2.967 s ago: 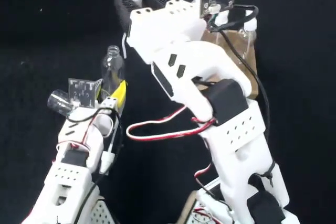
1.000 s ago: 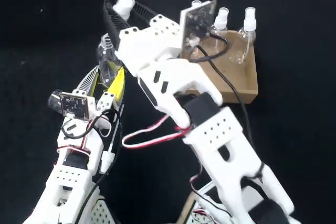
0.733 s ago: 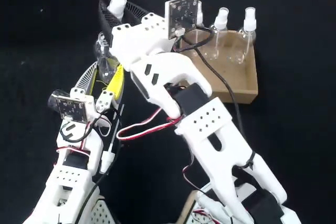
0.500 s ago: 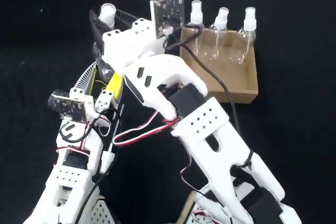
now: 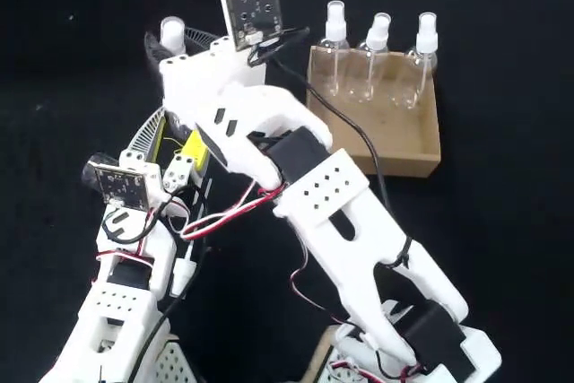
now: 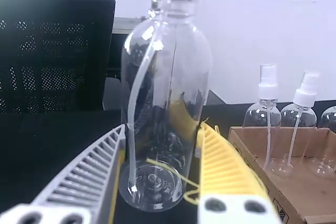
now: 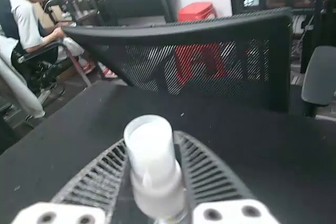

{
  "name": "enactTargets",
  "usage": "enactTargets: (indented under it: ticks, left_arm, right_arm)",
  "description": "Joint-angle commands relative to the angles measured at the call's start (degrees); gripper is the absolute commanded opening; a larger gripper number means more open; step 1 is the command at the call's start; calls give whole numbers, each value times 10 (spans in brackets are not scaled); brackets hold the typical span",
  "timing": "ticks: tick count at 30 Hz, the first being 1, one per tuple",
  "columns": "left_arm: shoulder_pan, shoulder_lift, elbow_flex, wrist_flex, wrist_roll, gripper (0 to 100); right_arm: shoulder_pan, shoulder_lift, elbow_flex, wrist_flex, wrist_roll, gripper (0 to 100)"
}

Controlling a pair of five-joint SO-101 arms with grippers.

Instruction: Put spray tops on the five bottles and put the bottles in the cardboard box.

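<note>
The clear plastic bottle (image 6: 165, 77) is upright, clamped between the left tool's (image 6: 161, 129) grey and yellow fingers (image 6: 89, 177), near the brown cardboard box (image 5: 404, 136). The right tool (image 7: 152, 145) is opening slightly around the white spray top (image 7: 152, 166) at the bottle's neck, and the top's thin dip tube (image 6: 131, 129) curves down inside.

Three spray-topped clear bottles (image 5: 375, 69) line the far wall inside the brown cardboard box (image 5: 395, 136). Left of it, the left tool (image 6: 163, 129) grips an upright clear plastic bottle (image 6: 165, 87), the right tool (image 7: 152, 141) holding a white spray top (image 7: 150, 153) above.
</note>
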Motion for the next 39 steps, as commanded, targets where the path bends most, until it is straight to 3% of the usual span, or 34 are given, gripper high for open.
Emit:
enactTargets:
  ticks: [1,4,8,13,20,27,31,35,39]
  left_arm:
    - [7,0,13,-15,6,40]
    - [7,0,13,-15,6,40]
    - [7,0,13,-15,6,40]
    - [7,1,13,-15,6,40]
    - [8,1,13,-16,7,40]
    - [8,1,13,-16,7,40]
    - [37,1,13,-15,7,40]
    - [80,1,13,-11,7,40]
    - [83,1,13,-14,4,40]
  right_arm:
    - [-23,-10,-48,32,2,253]
    - [-28,-29,-53,52,-3,325]
    - [-21,-69,-50,66,-3,328]
    - [37,-117,-9,67,1,328]
    - [84,-192,87,150,4,328]
    - [46,-263,117,193,93,328]
    - [5,-271,174,153,96,328]
    - [4,-276,246,75,95,328]
    - [18,-277,265,65,95,328]
